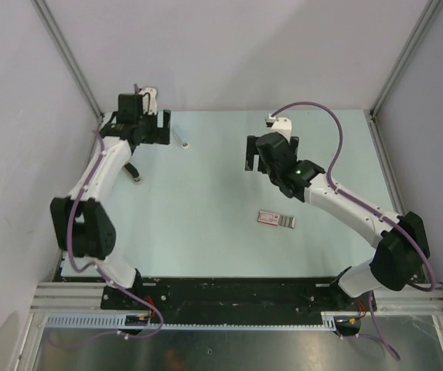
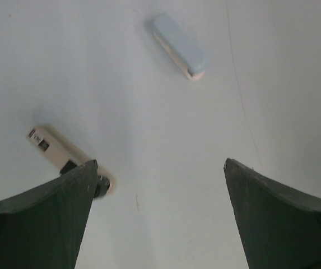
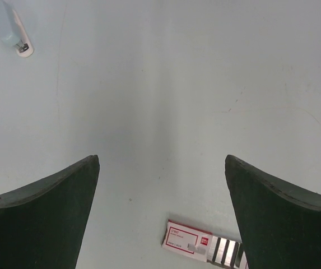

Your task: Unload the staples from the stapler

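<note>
- Left gripper [image 2: 160,168] is spread wide and empty; right gripper [image 3: 161,162] gapes too, holding nothing.
- Stapler [image 2: 179,46] lies on the table [image 1: 206,201], just ahead-right of the left fingers, long axis diagonal. The left arm is clearly nearer.

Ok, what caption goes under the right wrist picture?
Open right pincer above the table, red box close by, small pale blue object farther off.

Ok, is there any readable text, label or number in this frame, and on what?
Red box: white label with print and a red logo patch, too small to read.
Whitish item, left wrist view: small dark marks, too blurred to read.
No other text.
</note>
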`<state>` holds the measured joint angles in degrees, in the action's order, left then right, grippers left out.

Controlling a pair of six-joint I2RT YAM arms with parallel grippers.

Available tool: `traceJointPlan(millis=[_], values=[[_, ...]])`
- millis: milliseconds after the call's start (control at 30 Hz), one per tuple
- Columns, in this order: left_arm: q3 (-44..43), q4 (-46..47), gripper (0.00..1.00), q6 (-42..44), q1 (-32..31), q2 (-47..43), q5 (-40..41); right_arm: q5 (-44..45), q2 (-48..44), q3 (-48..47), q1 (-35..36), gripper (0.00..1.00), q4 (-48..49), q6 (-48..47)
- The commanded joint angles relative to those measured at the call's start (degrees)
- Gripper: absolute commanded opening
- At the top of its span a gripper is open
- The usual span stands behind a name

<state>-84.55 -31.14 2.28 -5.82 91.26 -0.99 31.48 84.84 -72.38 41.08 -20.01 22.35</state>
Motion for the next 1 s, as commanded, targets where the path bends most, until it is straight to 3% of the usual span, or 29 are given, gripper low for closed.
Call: traceJointPlan(millis=[0, 467, 767, 967], values=[[-9.0, 1.5, 0.99, -8.4, -1.2, 9.3, 6.9, -1.0, -4.7, 1.9, -1.9, 0.99, 0.8, 0.8], [-27.9, 0.7, 0.99, -17.9, -4.2, 34.8, 11.8, -9.2, -12.7, 14.1, -5.7, 0.99, 12.0, -1.7], [-38.2, -0.2, 0.99, -20.0, -7.3, 43.1, 11.5, -12.9, -12.7, 17.5, -5.8, 0.98, 15.3, -2.8], [-39.5, -1.8, 1.00, -20.6, -7.1, 45.9, 11.1, -14.3, -12.6, 18.7, -6.3, 0.98, 16.9, -2.7]])
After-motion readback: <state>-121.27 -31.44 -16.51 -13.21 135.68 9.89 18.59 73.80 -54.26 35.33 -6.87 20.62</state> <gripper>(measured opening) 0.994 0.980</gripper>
